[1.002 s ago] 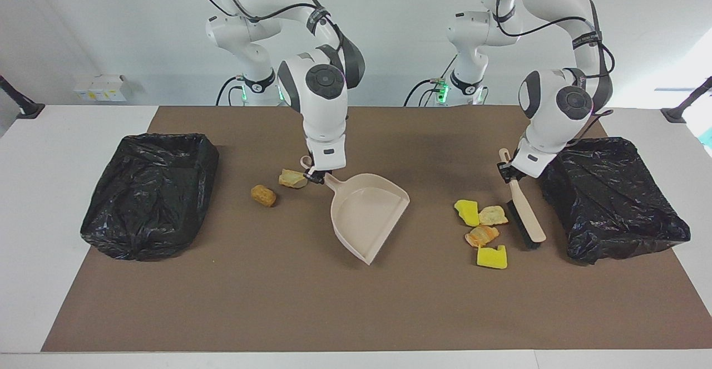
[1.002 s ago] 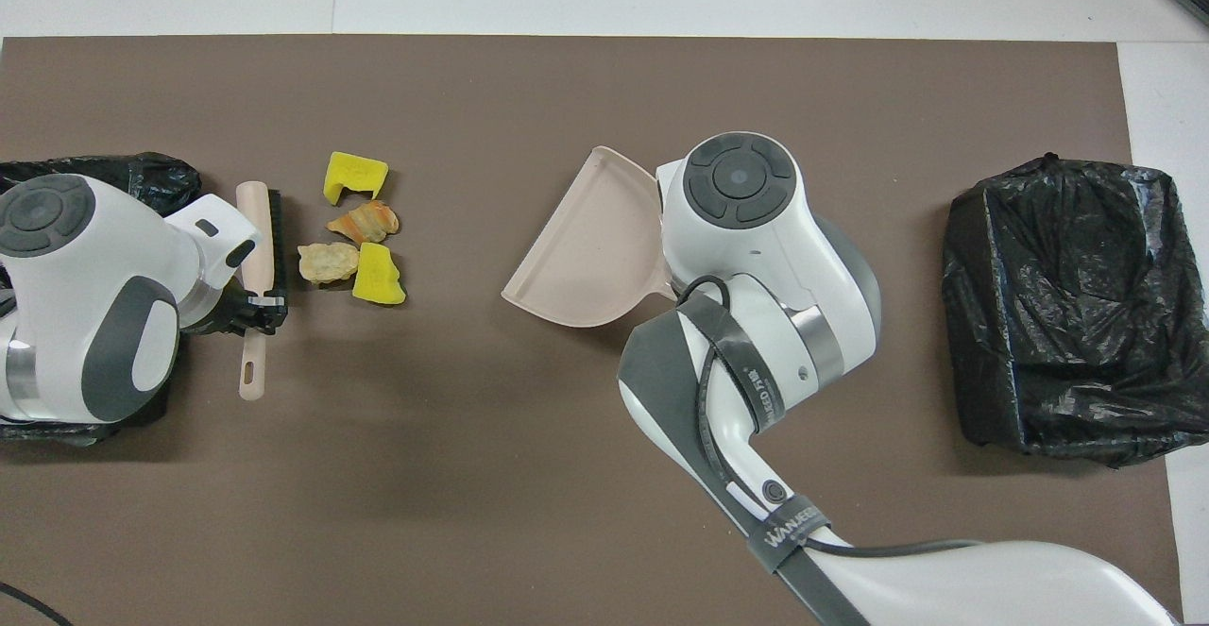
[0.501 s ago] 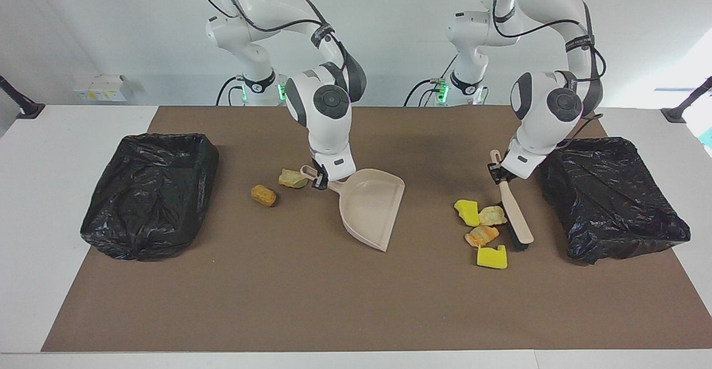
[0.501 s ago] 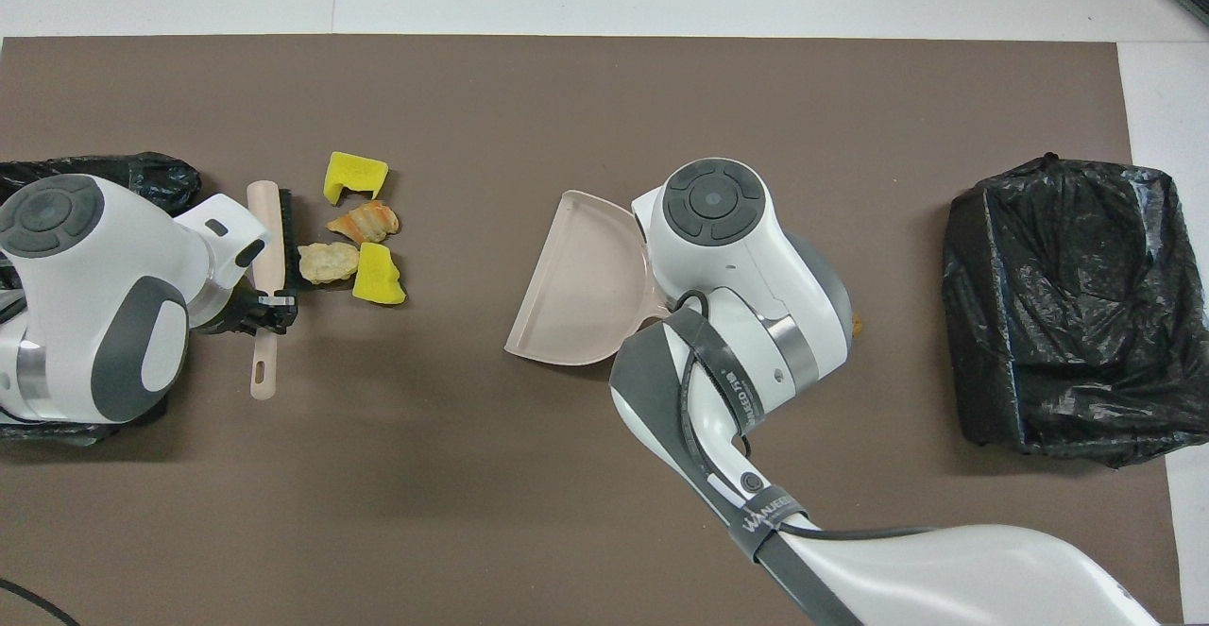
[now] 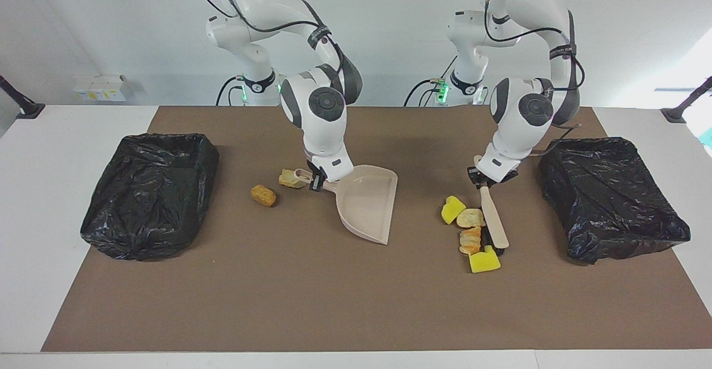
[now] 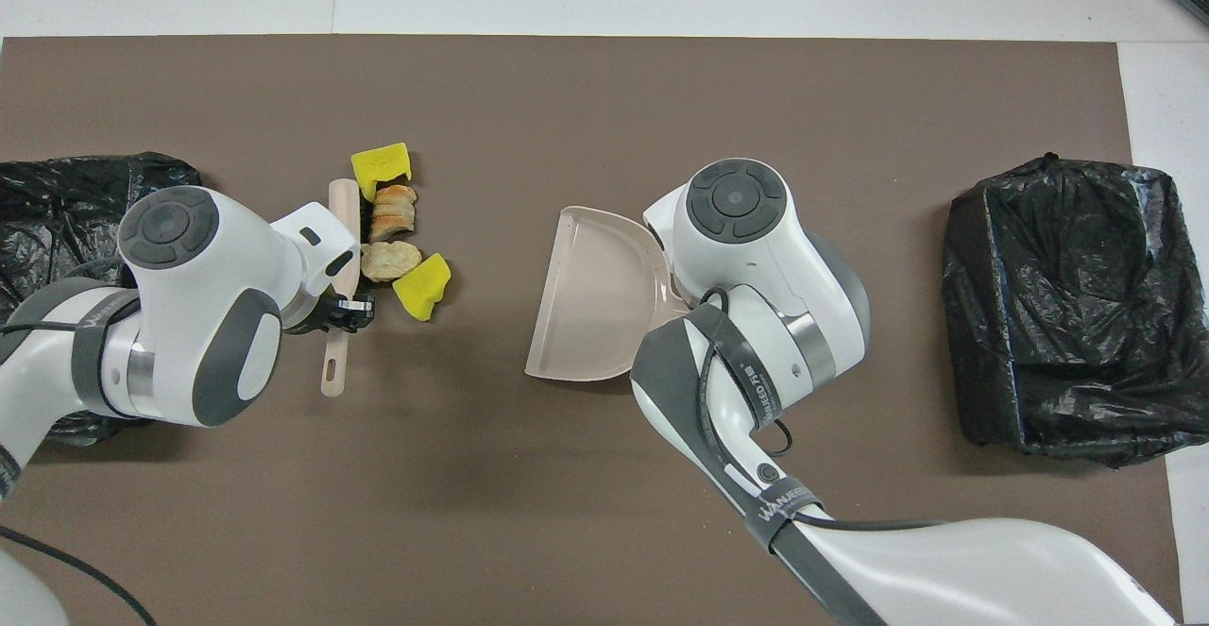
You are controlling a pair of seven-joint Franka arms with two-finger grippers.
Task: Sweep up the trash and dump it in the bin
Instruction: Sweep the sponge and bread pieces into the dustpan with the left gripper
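Observation:
My left gripper (image 5: pixel 483 178) (image 6: pixel 345 310) is shut on the handle of a beige brush (image 5: pixel 493 219) (image 6: pixel 342 220) whose black bristles rest on the mat. Trash lies against the bristles on the dustpan's side: a yellow sponge chunk (image 5: pixel 451 208) (image 6: pixel 422 286), a tan bit (image 5: pixel 470 217) (image 6: pixel 389 261), an orange-brown piece (image 5: pixel 470 238) (image 6: pixel 392 212) and another yellow chunk (image 5: pixel 484 260) (image 6: pixel 381 161). My right gripper (image 5: pixel 317 180) is shut on the handle of the beige dustpan (image 5: pixel 367 205) (image 6: pixel 590 296), which sits mid-table with its mouth toward the scraps. The overhead view hides that gripper under the arm.
An orange-brown nugget (image 5: pixel 263 195) and a tan bit (image 5: pixel 289 178) lie beside the dustpan handle, toward the right arm's end. A black bag-lined bin (image 5: pixel 150 191) (image 6: pixel 1067 305) stands at that end, another (image 5: pixel 612 196) (image 6: pixel 57 201) at the left arm's end.
The left gripper has swept the brush toward the dustpan, pushing the scraps along and bunching them. The right gripper has turned the dustpan's mouth more toward them.

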